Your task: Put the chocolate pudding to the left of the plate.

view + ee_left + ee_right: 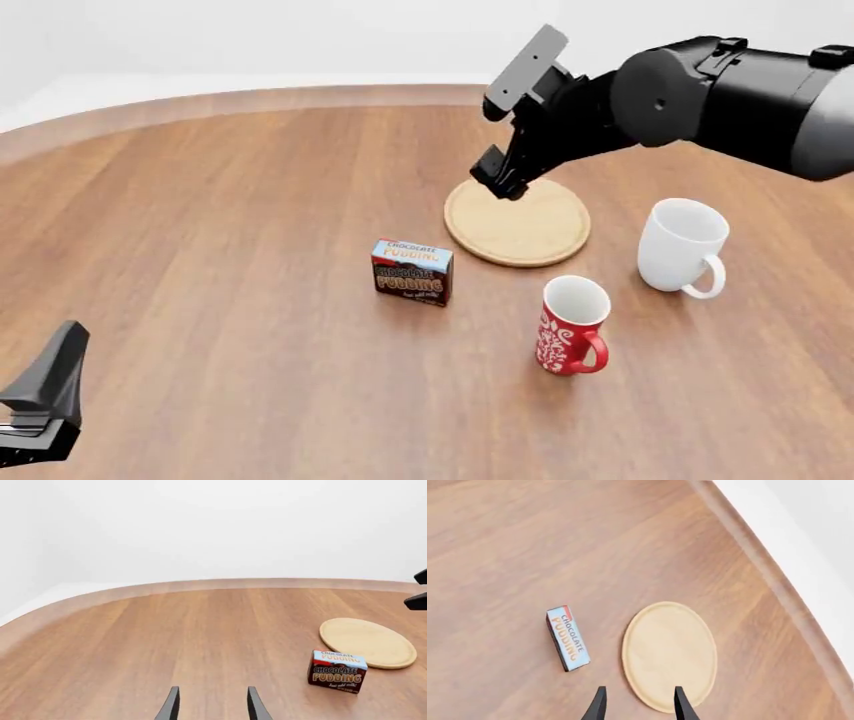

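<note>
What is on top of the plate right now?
Nothing rests on the plate. The right tool hangs above its far edge, open, hiding a sliver in the front view. The chocolate pudding stands apart, to its left.

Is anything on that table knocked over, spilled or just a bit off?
Nothing stands out. The chocolate pudding stands upright just left of the plate, apart from it. The white mug and red mug are both upright, and nothing has spilled on the table.

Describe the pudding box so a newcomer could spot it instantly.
Find the round light-wood plate near the middle of the wooden table. Just left of it and slightly nearer the camera stands the chocolate pudding, clear of the rim. It's the only box: dark brown front, orange lettering, blue-and-red top, shorter than the red mug and white mug.
</note>
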Robot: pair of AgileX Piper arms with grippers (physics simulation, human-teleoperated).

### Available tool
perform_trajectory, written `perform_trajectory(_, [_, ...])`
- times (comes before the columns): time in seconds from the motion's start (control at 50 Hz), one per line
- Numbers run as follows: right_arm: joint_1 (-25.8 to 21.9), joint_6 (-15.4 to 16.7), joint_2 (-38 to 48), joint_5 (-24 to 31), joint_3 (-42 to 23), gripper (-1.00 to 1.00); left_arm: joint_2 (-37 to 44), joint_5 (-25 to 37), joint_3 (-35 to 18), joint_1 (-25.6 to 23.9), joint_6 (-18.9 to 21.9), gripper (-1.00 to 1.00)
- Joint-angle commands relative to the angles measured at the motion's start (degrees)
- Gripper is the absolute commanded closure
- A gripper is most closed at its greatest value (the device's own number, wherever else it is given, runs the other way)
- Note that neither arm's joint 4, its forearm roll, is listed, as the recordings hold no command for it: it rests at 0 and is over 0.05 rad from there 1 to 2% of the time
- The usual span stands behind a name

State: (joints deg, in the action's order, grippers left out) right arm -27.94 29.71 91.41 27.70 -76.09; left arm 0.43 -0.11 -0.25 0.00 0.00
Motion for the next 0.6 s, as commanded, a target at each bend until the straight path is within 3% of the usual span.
perform_trajectory(0.02, [-1.9,-1.0,2.2,-1.8,1.6,-1.0,0.0,0.0,0.0,0.0,0.0,-1.0])
perform_trajectory(0.6, [-4.7,-2.3,7.2,-3.1,0.5,-1.0,0.0,0.0,0.0,0.0,0.0,-1.0])
